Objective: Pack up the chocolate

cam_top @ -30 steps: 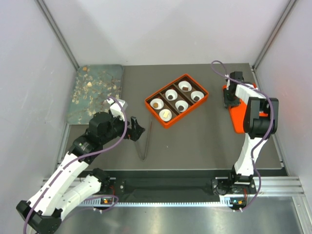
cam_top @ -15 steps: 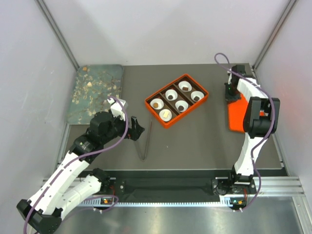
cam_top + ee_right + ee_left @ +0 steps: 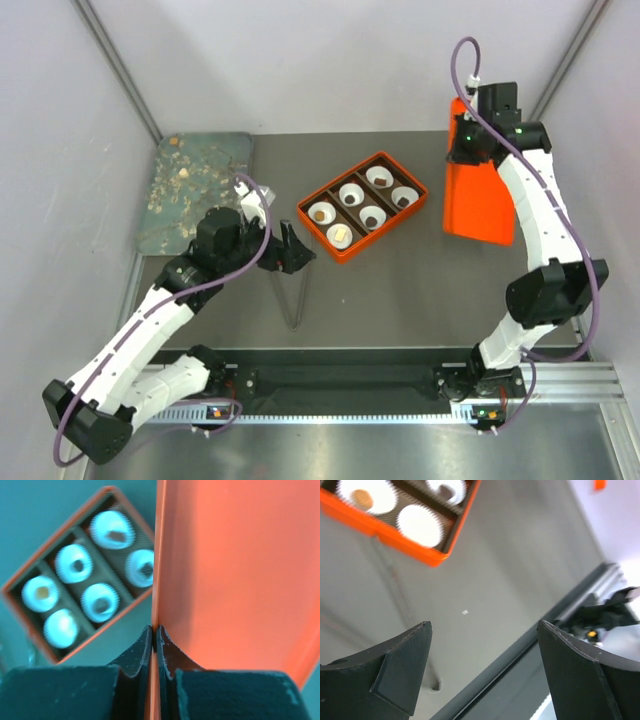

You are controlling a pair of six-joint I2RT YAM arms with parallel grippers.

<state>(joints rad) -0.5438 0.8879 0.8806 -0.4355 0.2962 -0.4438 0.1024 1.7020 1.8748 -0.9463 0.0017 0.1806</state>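
The orange box point(image 3: 308, 208) holds six white paper cups, each with a chocolate: tan point(image 3: 320, 213), cream point(image 3: 341, 234), and dark brown point(image 3: 372, 217) ones. My right gripper point(image 3: 468, 140) is shut on the edge of the orange lid point(image 3: 478, 200) and holds it tilted in the air, right of the box. In the right wrist view the gripper point(image 3: 156, 630) pinches the lid's rim point(image 3: 230, 570), with the box point(image 3: 20, 580) below left. My left gripper point(image 3: 298, 255) is open and empty, just left of the box. In the left wrist view point(image 3: 485, 630) the box's corner point(image 3: 395, 539) lies ahead.
Thin metal tongs point(image 3: 293, 295) lie on the table under my left gripper and show blurred in the left wrist view point(image 3: 402, 605). A patterned tray point(image 3: 195, 185) lies at the back left. The table's front rail point(image 3: 350, 352) runs along the near edge.
My right gripper has lifted the orange lid off the table at the right and swung it up and left. My left gripper has moved right, closer to the box.
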